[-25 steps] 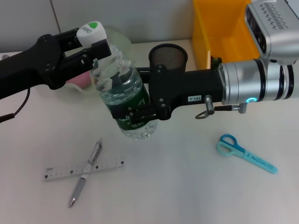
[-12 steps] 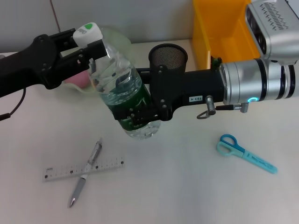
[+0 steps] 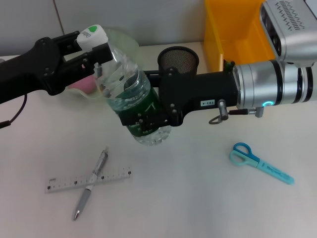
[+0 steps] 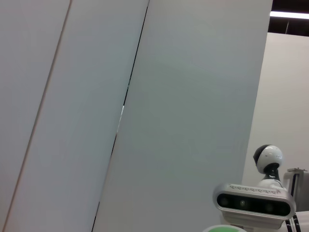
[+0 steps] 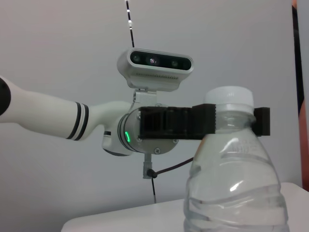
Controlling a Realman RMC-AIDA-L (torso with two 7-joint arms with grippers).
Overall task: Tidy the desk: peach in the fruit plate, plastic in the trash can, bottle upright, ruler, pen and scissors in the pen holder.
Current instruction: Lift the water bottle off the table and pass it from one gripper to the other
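Observation:
A clear water bottle with a green label and a white-green cap hangs tilted above the table, cap toward the back left. My left gripper is shut on its neck just under the cap. My right gripper is shut on its lower body. The right wrist view shows the bottle with the left gripper clamped at the neck. A pink peach sits behind the left arm by the fruit plate. Ruler and pen lie crossed at the front left, scissors at the right. The plastic is out of view.
A black mesh pen holder stands at the back centre, just behind my right arm. A yellow trash can stands at the back right. In the left wrist view I see wall panels, my right arm with its wrist camera and the edge of the bottle cap.
The bottle has tipped a little further from upright, its base swinging slightly to the right. Both grippers keep their hold.

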